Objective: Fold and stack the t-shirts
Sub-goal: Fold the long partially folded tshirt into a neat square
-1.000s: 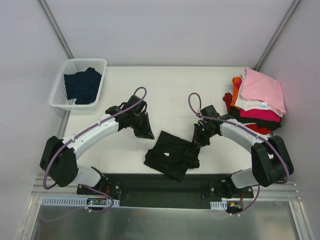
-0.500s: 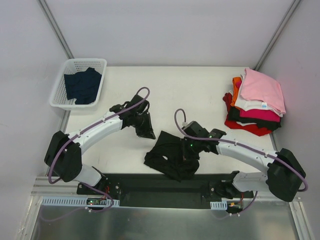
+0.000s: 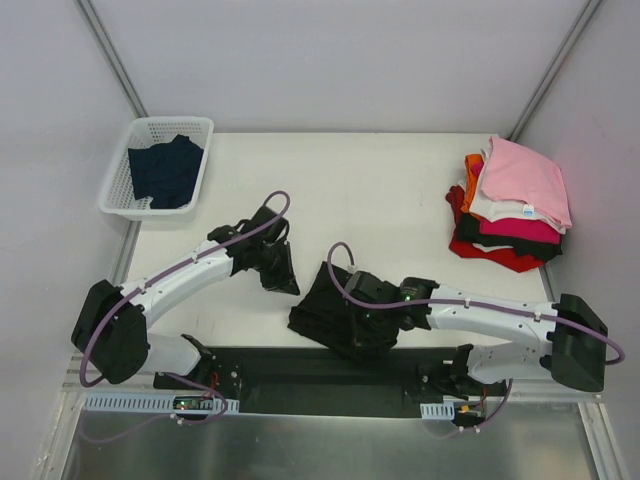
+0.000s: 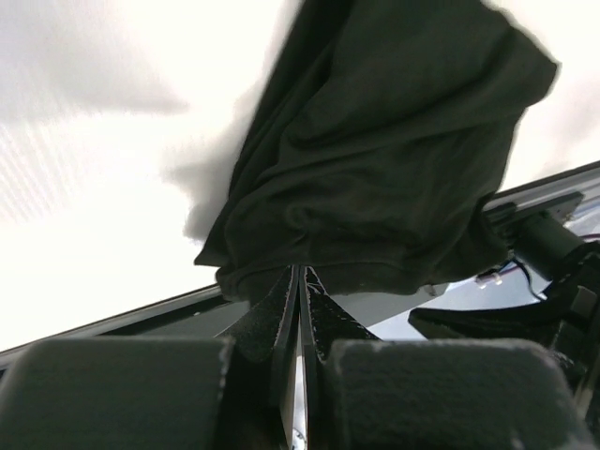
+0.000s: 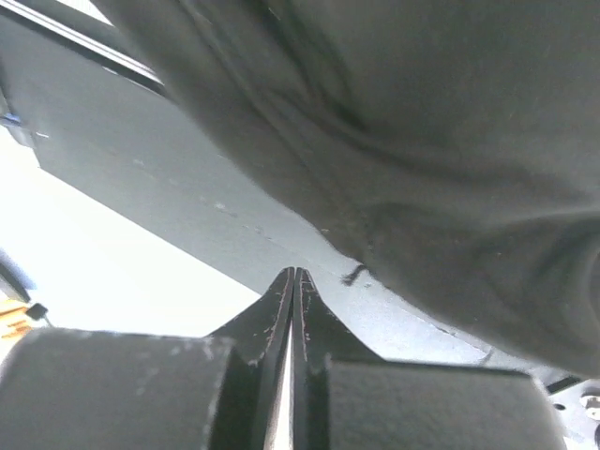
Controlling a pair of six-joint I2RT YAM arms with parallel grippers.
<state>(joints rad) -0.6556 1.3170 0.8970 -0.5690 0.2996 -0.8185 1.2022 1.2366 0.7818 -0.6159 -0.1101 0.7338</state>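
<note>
Black t-shirt point(image 3: 320, 302) crumpled on tabletop point(image 3: 380, 190) | soft, light, limp, likely to sag | pinch hem corners | left tool point(image 3: 284, 272) and right tool point(image 3: 363, 322) both closed tight, nothing visibly held

No text, number or brand can be read in any of my views. The small white tag with a blue mark point(image 3: 528, 210), on the stack of folded cloth t-shirts point(image 3: 520, 175) at my right, is too small to read.
</note>
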